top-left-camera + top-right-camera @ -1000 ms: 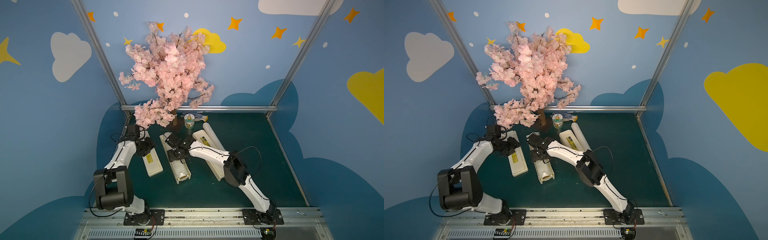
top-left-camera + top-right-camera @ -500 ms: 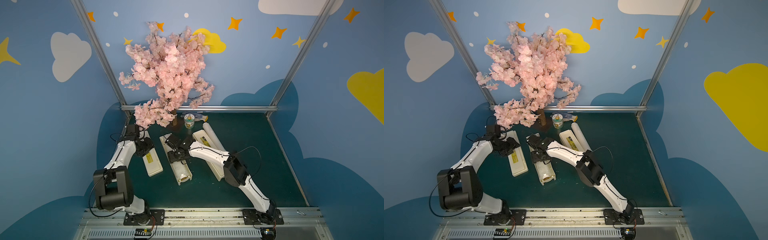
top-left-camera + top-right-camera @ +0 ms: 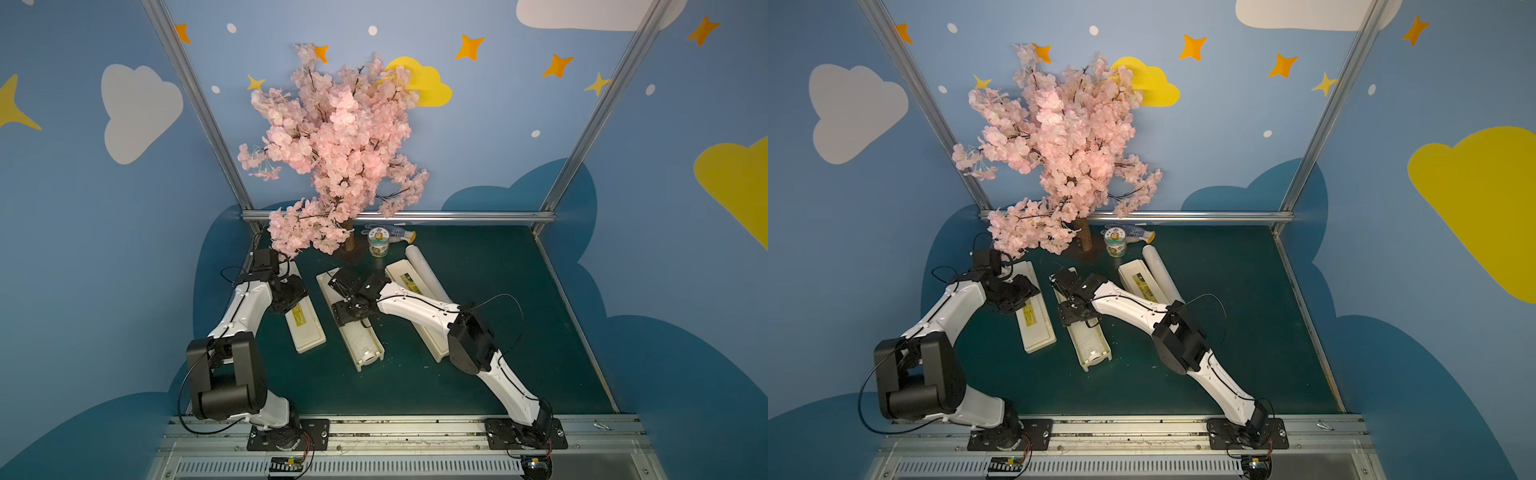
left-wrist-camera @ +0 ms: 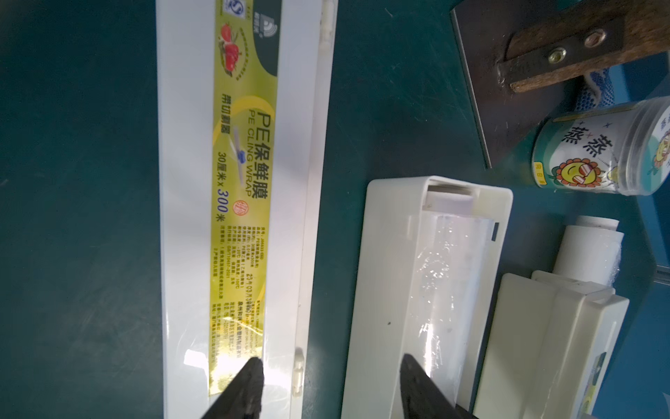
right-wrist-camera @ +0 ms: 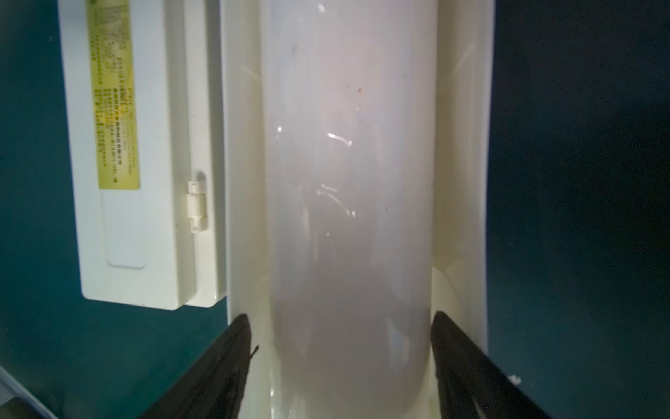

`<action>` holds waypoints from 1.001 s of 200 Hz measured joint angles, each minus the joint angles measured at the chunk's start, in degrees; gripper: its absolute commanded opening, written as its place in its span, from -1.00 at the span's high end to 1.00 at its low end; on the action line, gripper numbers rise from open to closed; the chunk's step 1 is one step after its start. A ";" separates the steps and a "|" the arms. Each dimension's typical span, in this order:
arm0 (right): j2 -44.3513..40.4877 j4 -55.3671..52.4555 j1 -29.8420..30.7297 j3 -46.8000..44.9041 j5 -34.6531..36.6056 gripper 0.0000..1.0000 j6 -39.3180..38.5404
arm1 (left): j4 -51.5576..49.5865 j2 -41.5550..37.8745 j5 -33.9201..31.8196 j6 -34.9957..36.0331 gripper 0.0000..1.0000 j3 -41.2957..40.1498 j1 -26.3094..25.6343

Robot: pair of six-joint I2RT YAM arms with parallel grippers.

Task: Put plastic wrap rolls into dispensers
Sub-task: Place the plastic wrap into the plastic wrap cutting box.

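The middle dispenser (image 3: 353, 358) lies open, and a plastic wrap roll (image 3: 363, 345) rests in its trough (image 5: 239, 181). Its lid (image 4: 185, 181) with the yellow label lies flat beside it. My right gripper (image 5: 340, 319) hangs over the trough, open, one finger on each side of the roll (image 5: 348, 163). My left gripper (image 4: 330, 362) is open above the lid's edge, holding nothing. A second dispenser (image 3: 405, 276) lies closed to the right, partly under my right arm. The other roll (image 3: 422, 266) lies along its far side.
A pink blossom tree (image 3: 332, 137) stands at the back on a dark plate (image 3: 345, 254), its low branches over my left wrist. A small jar (image 3: 378, 246) and a knit glove (image 3: 399, 233) lie behind the dispensers. Blue walls close in both sides.
My right gripper's jaws have spread wider around the roll in the trough. Neither arm has visibly shifted.
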 measured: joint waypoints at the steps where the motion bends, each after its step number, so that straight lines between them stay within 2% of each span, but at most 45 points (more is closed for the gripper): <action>1: -0.04 0.07 0.00 0.07 0.07 -0.61 -0.24 | 0.00 0.00 0.02 0.00 -0.22 0.00 0.00; 79: -3.63 2.43 0.70 1.97 4.00 -0.58 -6.43 | -1.14 0.20 -1.18 1.18 -0.23 0.87 0.00; 120: -8.39 3.10 -1.07 0.79 8.07 -0.63 -10.12 | -5.09 5.16 -4.11 3.28 -0.30 4.76 0.00; 159: -15.23 6.71 -4.87 -6.47 8.46 -0.65 -13.53 | -10.54 12.02 -8.61 4.04 -0.34 9.77 -1.81; 200: -21.68 12.79 -9.49 -20.44 4.63 -0.65 -14.45 | -14.82 13.05 -14.38 3.67 -0.38 10.36 -3.89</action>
